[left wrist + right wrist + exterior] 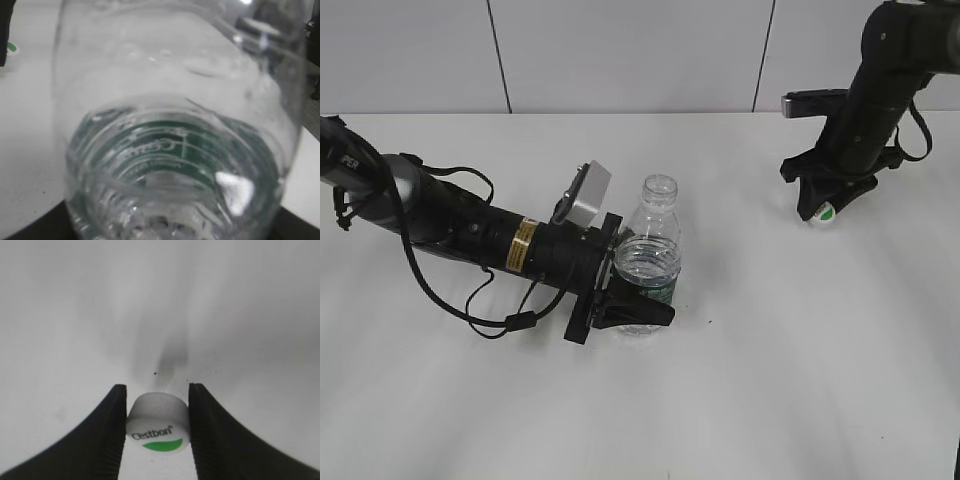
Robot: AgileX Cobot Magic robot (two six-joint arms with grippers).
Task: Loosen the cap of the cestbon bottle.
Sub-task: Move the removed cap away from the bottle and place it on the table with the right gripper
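This looks like a robot lab or test cell: a plain white bench (770, 400) runs wide, backed by a bare pale panelled wall (620, 50) with thin dark seams, and two black cabled robot arms work over it, left and right.

"Cestbon" on white cap (157, 427) top

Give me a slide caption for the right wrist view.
Right gripper fingers clamp the removed white Cestbon cap above the white table.
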